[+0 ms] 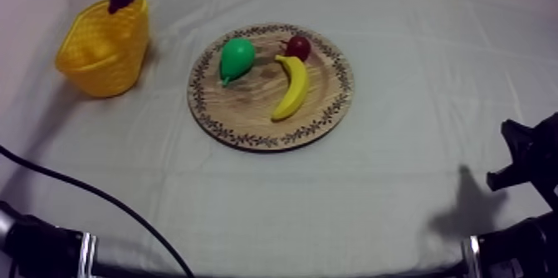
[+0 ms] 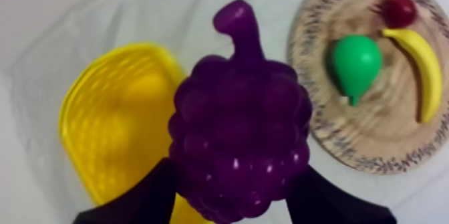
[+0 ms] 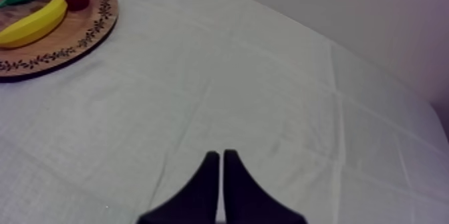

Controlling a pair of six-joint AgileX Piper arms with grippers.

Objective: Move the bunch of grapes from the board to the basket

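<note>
Holding the bunch of grapes point(image 2: 237, 140) clamped in my left jaws, clear of the wooden board point(image 1: 249, 119), above the yellow basket point(image 1: 100, 70) rim; pick done, release into basket left; my right jaws pressed together, empty, low over the surface point(image 3: 267, 93)

**Soft overhead light, faint shadows**

We see an even, soft light from above on the grey-white cloth point(image 1: 398, 132), with a pinkish cast toward the left edge of the top view. The right arm point(image 1: 531, 165) throws a soft-edged grey shadow point(image 1: 469, 211) on the cloth beside it. The yellow basket point(image 1: 104, 45) dims the cloth at its near left side. A thin dark line runs under the near rim of the round wooden board point(image 1: 249, 119). Small white glints sit on the bunch of grapes point(image 2: 237, 140).
</note>
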